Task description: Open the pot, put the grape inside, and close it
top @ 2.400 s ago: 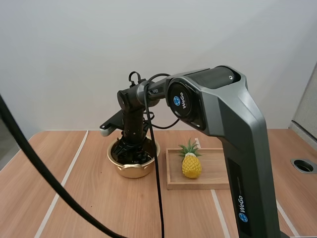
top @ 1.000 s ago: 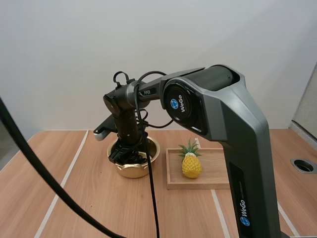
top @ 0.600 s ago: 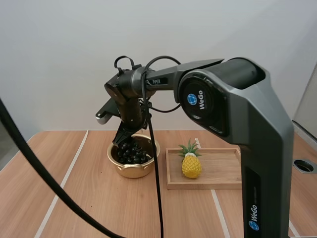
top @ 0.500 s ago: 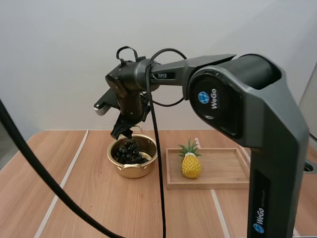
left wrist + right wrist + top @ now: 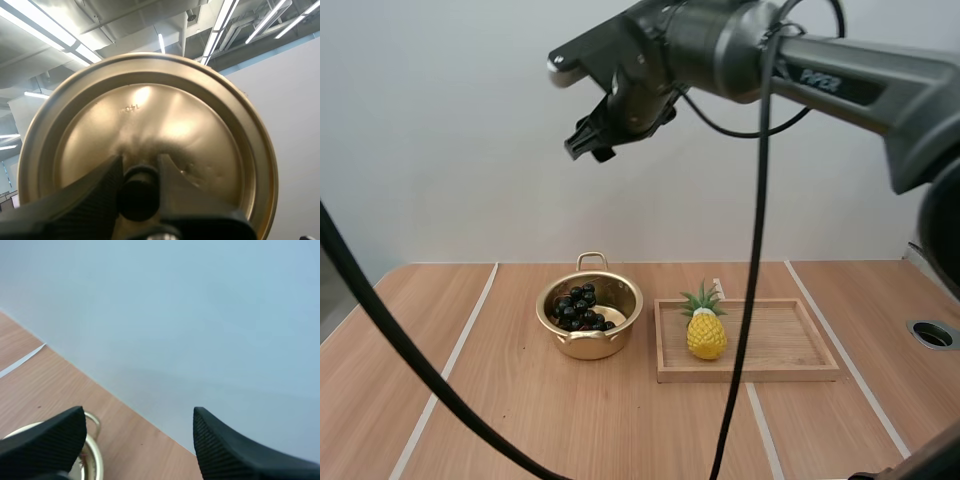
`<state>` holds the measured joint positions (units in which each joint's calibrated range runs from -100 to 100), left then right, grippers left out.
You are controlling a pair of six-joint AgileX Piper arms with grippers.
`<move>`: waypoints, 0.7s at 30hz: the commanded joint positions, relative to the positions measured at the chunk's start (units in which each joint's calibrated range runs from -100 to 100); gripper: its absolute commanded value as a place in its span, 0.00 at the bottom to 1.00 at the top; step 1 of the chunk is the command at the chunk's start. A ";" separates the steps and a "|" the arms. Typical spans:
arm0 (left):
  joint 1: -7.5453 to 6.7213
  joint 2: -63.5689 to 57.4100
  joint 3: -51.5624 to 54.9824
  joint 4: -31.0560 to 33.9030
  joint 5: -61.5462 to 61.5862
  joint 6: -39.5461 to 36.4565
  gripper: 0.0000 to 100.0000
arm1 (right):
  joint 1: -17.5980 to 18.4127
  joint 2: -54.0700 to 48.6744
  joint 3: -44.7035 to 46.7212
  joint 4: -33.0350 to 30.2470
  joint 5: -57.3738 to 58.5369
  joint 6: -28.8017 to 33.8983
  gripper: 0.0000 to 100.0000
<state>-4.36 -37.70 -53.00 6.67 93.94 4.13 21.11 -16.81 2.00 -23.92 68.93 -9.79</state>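
A gold pot (image 5: 592, 343) stands uncovered on the wooden table, with a bunch of dark grapes (image 5: 582, 308) lying inside it. High above the pot hangs my right gripper (image 5: 590, 147), well clear of it. In the right wrist view that gripper (image 5: 139, 413) is open with nothing between its fingers, and the pot's rim and handle (image 5: 93, 439) show beside one finger. My left gripper (image 5: 140, 163) is shut on the black knob (image 5: 138, 196) of the gold lid (image 5: 150, 115), which it holds up in the air.
A wooden tray (image 5: 775, 345) lies right of the pot and carries a yellow toy pineapple (image 5: 706, 332). White lines (image 5: 450, 375) run across the tabletop. A round hole (image 5: 932, 334) sits at the table's far right edge.
My right gripper has let go of the grapes in the pot and risen from the rim to high above the table. The grapes stay in the pot.
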 commanded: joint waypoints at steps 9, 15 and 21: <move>-0.08 1.25 -0.29 -0.29 -1.06 -0.29 0.00 | -10.04 -10.26 0.39 0.62 -8.58 0.86 1.00; -0.08 2.70 -0.29 -0.29 -0.63 -0.29 0.00 | -14.58 -12.91 0.39 2.64 -10.19 3.14 1.00; -0.08 5.02 -0.16 -0.19 3.48 -0.29 0.00 | -18.13 -14.50 -0.99 4.82 -10.89 3.14 1.00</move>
<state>-4.36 -33.83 -53.12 6.67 95.97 4.13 4.13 -29.92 2.00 -20.22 59.72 -7.13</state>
